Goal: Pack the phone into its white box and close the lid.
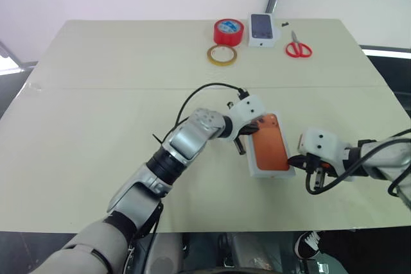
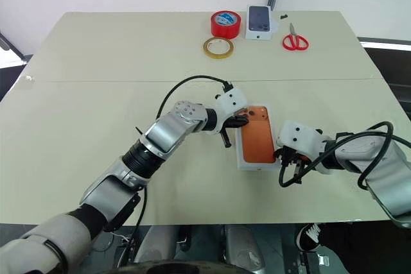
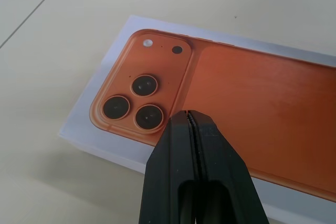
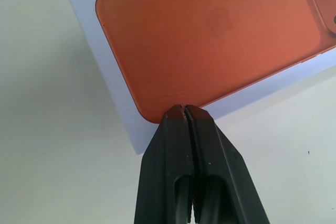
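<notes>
Caution: both sets of fingers pressed closed, empty, may skid the white cardboard box point(image 1: 255, 170).

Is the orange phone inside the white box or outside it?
Inside: the phone lies out of sight under the closed white lid, with its picture printed on top.

Phone point(image 3: 252, 98) picture matt orange, smooth; white box point(image 4: 105, 51) matt cardboard; table point(image 1: 96, 126) matt beige.

Silver-grey jointed arms, white wrist housings, looping black cables, black ridged fingers point(image 3: 173, 182); sleeves perhaps grey fabric.
</notes>
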{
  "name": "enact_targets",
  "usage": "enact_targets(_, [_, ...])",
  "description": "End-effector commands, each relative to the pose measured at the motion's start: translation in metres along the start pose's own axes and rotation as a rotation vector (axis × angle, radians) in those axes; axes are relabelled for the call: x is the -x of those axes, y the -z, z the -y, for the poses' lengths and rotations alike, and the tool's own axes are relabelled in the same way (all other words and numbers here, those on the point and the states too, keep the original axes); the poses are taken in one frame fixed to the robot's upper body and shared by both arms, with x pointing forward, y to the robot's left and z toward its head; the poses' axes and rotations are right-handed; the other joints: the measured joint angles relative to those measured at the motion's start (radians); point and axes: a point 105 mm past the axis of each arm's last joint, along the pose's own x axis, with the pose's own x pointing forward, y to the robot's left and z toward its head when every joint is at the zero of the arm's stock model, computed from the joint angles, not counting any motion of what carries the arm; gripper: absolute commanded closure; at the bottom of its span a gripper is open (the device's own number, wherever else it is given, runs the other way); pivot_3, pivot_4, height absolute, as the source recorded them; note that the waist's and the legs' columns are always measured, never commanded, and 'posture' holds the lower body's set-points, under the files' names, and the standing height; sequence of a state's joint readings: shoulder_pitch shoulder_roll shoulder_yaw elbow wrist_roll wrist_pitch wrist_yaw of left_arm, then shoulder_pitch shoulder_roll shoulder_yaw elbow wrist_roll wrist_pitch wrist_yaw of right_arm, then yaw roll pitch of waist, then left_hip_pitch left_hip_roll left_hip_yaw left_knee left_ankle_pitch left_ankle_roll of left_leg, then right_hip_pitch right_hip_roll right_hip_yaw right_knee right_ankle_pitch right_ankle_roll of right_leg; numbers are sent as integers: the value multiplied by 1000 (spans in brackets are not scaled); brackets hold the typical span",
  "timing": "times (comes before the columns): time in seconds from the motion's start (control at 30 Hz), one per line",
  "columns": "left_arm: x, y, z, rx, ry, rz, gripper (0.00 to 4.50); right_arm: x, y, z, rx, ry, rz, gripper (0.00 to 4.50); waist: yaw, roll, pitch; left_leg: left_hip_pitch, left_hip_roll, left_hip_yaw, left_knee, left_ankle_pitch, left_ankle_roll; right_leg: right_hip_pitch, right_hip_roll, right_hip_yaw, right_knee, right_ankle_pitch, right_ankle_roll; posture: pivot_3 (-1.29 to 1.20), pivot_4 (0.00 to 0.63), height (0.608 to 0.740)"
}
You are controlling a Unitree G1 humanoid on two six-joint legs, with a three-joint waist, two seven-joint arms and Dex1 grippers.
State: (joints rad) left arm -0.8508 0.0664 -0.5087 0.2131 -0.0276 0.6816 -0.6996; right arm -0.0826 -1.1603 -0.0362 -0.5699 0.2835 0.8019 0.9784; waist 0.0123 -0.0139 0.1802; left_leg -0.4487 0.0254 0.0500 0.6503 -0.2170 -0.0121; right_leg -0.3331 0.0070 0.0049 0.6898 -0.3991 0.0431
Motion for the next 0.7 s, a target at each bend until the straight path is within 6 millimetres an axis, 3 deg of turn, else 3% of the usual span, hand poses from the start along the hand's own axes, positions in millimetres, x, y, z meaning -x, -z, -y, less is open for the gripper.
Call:
enact_targets(0.03, [-4,10,8,-7,30,-37,4500,0,-4,-2,26,14,-1,4435,0,0,0,0,0,0,0,0,0,0,0,0,0,0,0,0,150,740])
enact_targets(0.13, [4,-5,-10,3,-44,49,4500,3,-10,8,33,54,34,4435,-1,0,0,5,0,0,-1,0,0,6,0,0,-3,0,0,0,150,740])
enact_targets(0.2, [23,-32,-38,4,-173,195,4500,7,-20,34,13,186,112,4435,-10,0,0,5,0,0,-1,0,0,6,0,0,-3,0,0,0,150,740])
enact_targets(0.3, [64,-58,-81,65,-364,360,4500,14,-31,68,-24,344,217,4435,-17,0,0,6,0,0,-1,0,0,5,0,0,-1,0,0,0,150,740])
enact_targets(0.37, [99,-61,-109,90,-487,412,4500,16,-34,85,-68,389,270,4435,-23,0,0,5,0,0,-1,0,0,5,0,0,-1,0,0,0,150,740])
enact_targets(0.47, [150,-40,-137,111,-645,398,4500,14,-41,101,-128,397,349,4435,-30,1,0,6,0,0,-3,0,0,5,0,0,-2,0,0,0,150,740])
enact_targets(0.53, [176,-21,-145,123,-721,352,4500,12,-45,106,-153,376,393,4435,-28,1,-1,6,1,1,-3,0,0,5,1,1,-1,0,0,0,150,740])
enact_targets(0.6, [191,-8,-146,141,-755,320,4500,10,-46,107,-165,342,421,4435,-23,1,-1,6,1,1,-2,0,0,5,1,0,-1,0,0,0,150,740])
enact_targets(0.7, [234,25,-136,173,-809,252,4500,4,-42,112,-184,324,437,4435,-22,1,0,5,1,0,-1,0,0,5,-1,0,-1,0,0,0,150,740])
